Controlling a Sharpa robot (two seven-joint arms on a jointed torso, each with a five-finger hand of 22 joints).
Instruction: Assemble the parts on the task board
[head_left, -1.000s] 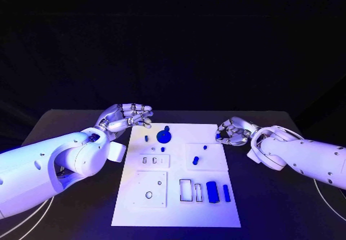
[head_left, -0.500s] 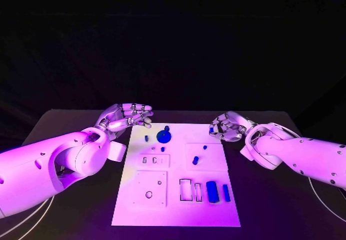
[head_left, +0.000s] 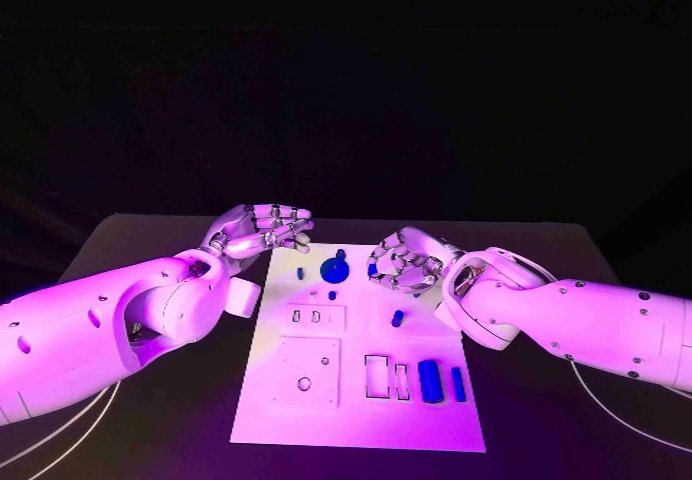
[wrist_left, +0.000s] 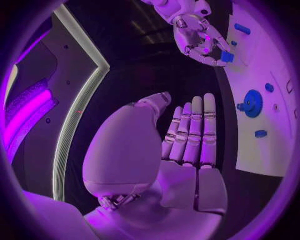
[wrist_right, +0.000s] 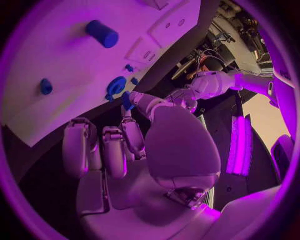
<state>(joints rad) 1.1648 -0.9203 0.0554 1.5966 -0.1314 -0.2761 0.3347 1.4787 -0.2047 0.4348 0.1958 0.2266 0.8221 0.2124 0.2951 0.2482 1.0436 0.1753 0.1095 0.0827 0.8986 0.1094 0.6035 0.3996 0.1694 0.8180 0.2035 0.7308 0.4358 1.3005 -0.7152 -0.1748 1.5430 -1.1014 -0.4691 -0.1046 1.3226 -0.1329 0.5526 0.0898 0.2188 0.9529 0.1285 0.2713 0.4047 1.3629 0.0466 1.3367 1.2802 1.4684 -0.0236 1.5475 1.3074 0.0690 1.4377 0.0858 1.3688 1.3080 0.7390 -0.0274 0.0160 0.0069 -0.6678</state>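
Inspector: Right hand (head_left: 404, 262), state?

Recorder: Fingers curled in, pinching one small blue part (wrist_left: 227, 56) at the fingertips. It hangs over the far end of the task board (head_left: 418, 425), palm turned toward the left hand.

Inspector: Left hand (head_left: 263, 231)?

Recorder: Holding nothing. Fingers straight and set side by side, thumb apart, in its wrist view. It sits at the board's far left corner, a short way from the right hand.

Inspector: Nearest to the right hand on the board?

Recorder: One round blue gear (head_left: 335, 269) with a toothed rim, just beside the fingertips on the left-hand side. One small blue peg (head_left: 300, 271) beyond it, one more (head_left: 333, 296) nearer the robot.

Inspector: Further out?

Recorder: One blue peg (head_left: 397, 319) standing under the right wrist. Then two blue cylinders lying flat near the robot: one thick cylinder (head_left: 428, 376), one thin cylinder (head_left: 459, 383), beside two rectangular slots. The board is flat, white and matt, with raised square plates.
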